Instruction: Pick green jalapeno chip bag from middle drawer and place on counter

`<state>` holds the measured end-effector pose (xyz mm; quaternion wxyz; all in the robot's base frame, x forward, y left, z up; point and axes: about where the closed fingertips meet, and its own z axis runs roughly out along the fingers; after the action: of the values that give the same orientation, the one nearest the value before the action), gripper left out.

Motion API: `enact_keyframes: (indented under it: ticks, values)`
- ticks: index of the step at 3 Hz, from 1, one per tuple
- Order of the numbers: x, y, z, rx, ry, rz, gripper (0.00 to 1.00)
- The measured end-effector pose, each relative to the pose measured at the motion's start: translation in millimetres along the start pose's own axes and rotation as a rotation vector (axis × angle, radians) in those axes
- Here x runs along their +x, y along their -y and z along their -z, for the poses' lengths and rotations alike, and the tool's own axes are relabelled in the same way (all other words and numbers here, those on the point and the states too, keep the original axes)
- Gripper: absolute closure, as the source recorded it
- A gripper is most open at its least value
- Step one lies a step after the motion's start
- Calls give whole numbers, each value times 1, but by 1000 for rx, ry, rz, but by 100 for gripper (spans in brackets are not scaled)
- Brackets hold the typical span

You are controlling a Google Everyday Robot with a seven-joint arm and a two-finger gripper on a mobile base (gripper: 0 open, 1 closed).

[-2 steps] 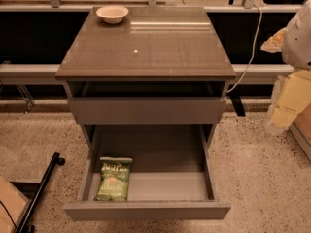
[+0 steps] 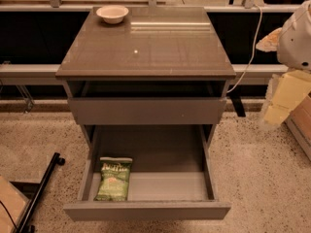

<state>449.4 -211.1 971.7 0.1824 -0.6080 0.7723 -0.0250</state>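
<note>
One green jalapeno chip bag (image 2: 114, 179) left in middle drawer (image 2: 165, 186); one gripper (image 2: 286, 98) far right, closure unclear.

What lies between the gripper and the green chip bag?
Camera view: the gripper hangs at the right edge. Between it and the green jalapeno chip bag lie bare floor of the middle drawer, its right wall and speckled ground.

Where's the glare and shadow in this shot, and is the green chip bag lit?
Camera view: glare streaks the far half of the counter beside the white bowl; the rear of the middle drawer is in shadow, but the green jalapeno chip bag at its front left is lit; the gripper, at the right edge, is lit.
</note>
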Motion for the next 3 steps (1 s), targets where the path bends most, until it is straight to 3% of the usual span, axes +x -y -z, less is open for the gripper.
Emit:
enact_keyframes:
  ticks: [1,2,3]
  values:
    - [-11,15,-25,-2,80,0,0]
    - [-21,30,-61,-36,161,-15,0]
    - [-21,29,-67,-45,166,-23,0]
